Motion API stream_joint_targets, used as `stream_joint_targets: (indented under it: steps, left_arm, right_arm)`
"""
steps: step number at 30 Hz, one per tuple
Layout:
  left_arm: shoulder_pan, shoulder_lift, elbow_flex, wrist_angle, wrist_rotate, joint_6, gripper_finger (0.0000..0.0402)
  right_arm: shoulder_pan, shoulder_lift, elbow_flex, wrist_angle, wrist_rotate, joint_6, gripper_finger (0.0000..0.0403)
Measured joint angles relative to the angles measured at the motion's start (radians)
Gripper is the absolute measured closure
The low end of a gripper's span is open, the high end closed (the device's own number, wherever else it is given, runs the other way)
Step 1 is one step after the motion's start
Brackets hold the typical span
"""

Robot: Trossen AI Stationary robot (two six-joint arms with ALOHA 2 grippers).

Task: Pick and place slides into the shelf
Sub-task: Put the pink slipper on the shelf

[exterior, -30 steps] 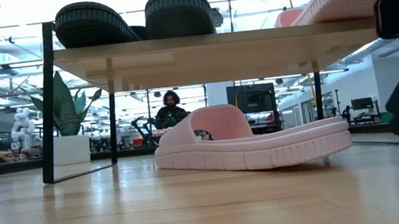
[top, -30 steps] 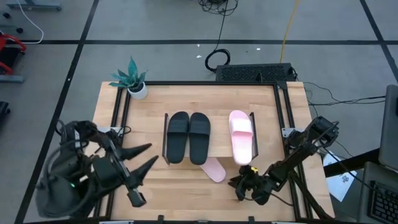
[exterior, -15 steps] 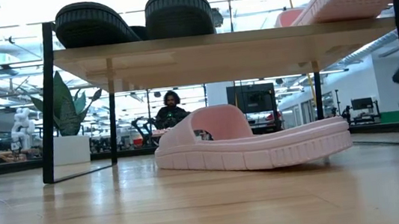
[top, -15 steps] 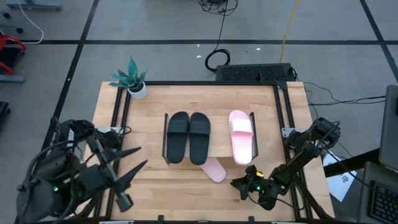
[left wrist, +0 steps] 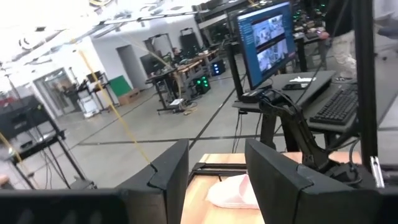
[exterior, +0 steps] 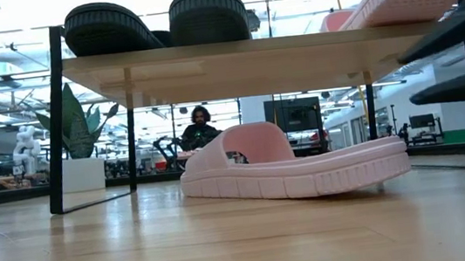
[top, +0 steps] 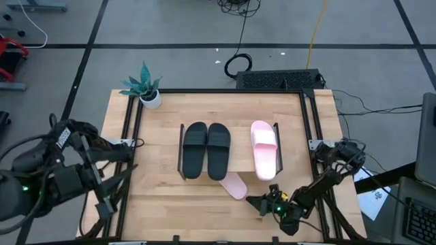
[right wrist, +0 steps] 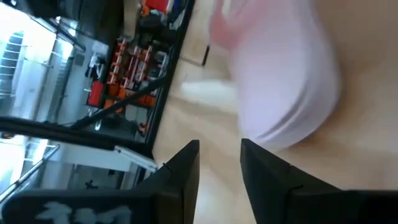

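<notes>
Two black slides [top: 207, 150] and one pink slide [top: 264, 148] lie side by side on the shelf [top: 240, 158]; in the low view their soles show above the shelf board [exterior: 250, 54]. The other pink slide [top: 235, 184] rests sole-down on the table, its far end under the shelf's near edge [exterior: 293, 163]. My right gripper [top: 253, 202] is open, low at the near edge, pointing at this slide from its right [exterior: 405, 81] [right wrist: 219, 146]; the slide [right wrist: 280, 81] lies ahead of its fingers. My left gripper [top: 126, 167] is open and waits at the table's left [left wrist: 216, 149].
A small potted plant [top: 146, 85] stands at the table's far left corner [exterior: 79, 130]. The shelf's black legs [exterior: 54, 124] stand on the table. Bare tabletop [top: 177, 201] lies between the shelf and the near edge. A person [exterior: 199, 125] sits far back in the room.
My left arm has drawn back toward the table's left edge and tipped up, staying open. My right gripper has barely moved, but has tipped to point nearly level at the pink slide on the table. No slide has moved.
</notes>
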Motion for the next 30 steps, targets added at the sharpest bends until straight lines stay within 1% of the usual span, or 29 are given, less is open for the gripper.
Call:
stream_joint_targets:
  steps: [3, 7, 11, 18, 30]
  left_arm:
    - [-0.025, -0.02, 0.0, -0.05, 0.001, 0.001, 0.024]
    - [-0.051, -0.039, 0.0, -0.059, -0.001, 0.001, 0.024]
    - [-0.065, -0.037, 0.0, -0.065, 0.0, 0.003, 0.024]
    - [-0.088, -0.037, 0.0, -0.097, 0.002, -0.001, 0.024]
    - [-0.09, -0.037, 0.0, -0.096, 0.001, 0.021, 0.024]
  right_arm:
    - [-0.001, 0.023, 0.047, -0.016, -0.031, -0.002, 0.0299]
    - [0.002, 0.024, 0.081, -0.076, -0.076, 0.033, 0.031]
    - [0.008, 0.026, 0.089, -0.088, -0.049, 0.051, 0.0327]
    - [0.008, 0.029, 0.112, -0.092, -0.062, 0.028, 0.0352]
    - [-0.043, 0.029, 0.121, -0.092, -0.072, 0.012, 0.0358]
